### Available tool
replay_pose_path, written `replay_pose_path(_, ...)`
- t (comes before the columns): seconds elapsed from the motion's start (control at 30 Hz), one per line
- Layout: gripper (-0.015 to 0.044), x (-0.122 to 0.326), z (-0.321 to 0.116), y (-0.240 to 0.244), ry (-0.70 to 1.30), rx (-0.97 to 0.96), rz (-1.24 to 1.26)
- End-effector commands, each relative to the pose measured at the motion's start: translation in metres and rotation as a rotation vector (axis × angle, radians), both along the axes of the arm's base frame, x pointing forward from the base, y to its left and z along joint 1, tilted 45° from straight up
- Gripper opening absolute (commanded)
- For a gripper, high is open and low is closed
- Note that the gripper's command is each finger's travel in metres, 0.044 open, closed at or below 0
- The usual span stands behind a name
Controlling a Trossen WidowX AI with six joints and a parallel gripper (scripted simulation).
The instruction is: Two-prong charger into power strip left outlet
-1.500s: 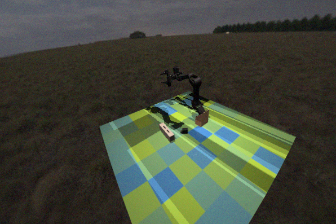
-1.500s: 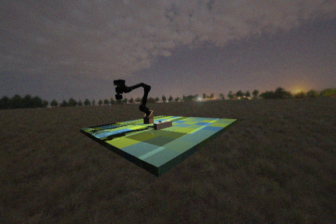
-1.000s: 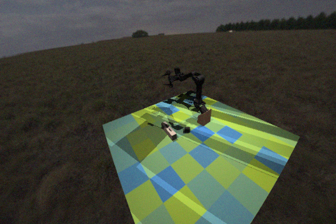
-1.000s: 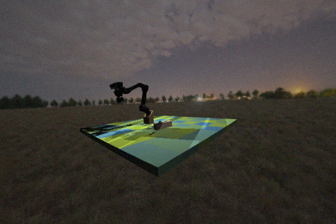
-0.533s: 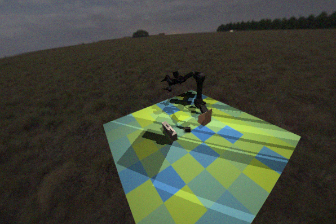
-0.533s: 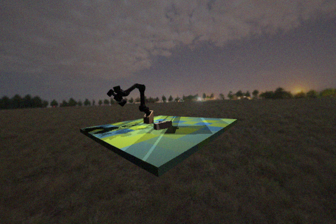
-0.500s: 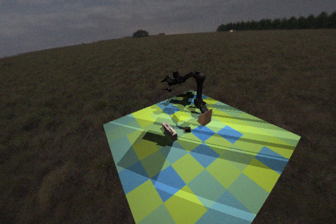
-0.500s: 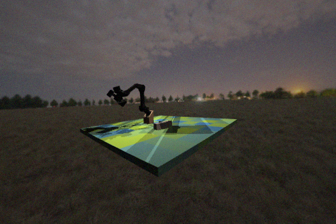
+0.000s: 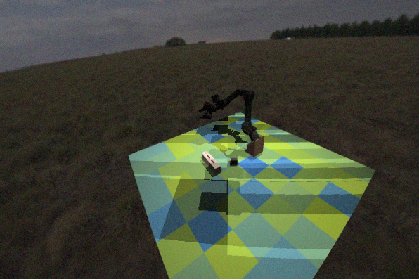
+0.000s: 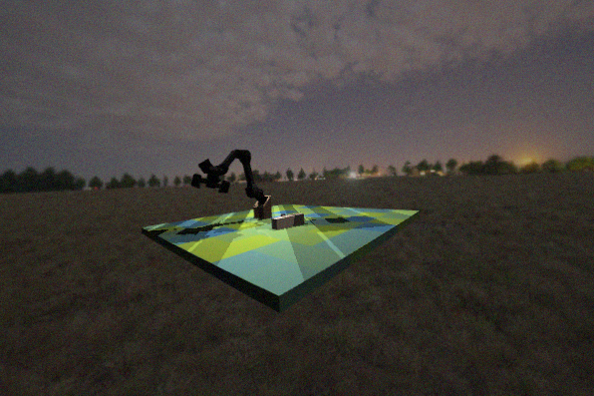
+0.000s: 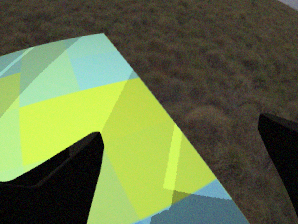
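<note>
The power strip (image 9: 207, 158) (image 10: 283, 222) is a pale, long block with dark slots on top, lying on the patterned table. The charger (image 9: 233, 161) is a small dark block on the table beside the strip, toward the arm's base; its prongs cannot be made out. In the exterior view I cannot clearly tell it from the strip. My gripper (image 9: 204, 113) (image 10: 209, 187) (image 11: 182, 131) is open and empty, raised high and well away from both, over the table's far left side in the top view. The wrist view shows neither charger nor strip.
A brown box-like block (image 9: 254, 147) (image 10: 262, 211) stands at the arm's base, near the charger. The patterned table (image 9: 281, 224) (image 10: 279, 273) (image 11: 65, 120) has grass beyond its edges. One table edge crosses the wrist view between the fingers. Dark shadows lie on the table.
</note>
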State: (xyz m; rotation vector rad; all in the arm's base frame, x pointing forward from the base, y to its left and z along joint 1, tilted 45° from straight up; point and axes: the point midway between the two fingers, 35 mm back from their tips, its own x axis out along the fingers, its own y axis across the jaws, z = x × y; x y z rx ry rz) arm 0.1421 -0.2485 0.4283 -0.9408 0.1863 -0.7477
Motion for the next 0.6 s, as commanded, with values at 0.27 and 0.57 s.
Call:
replay_pose_path(0.27, 0.0440, 0.035, -0.051, -0.018, -0.080, 0.338, 0.039)
replay_pose_path(0.57, 0.0440, 0.061, -0.090, -0.019, -0.096, 0.553, 0.045)
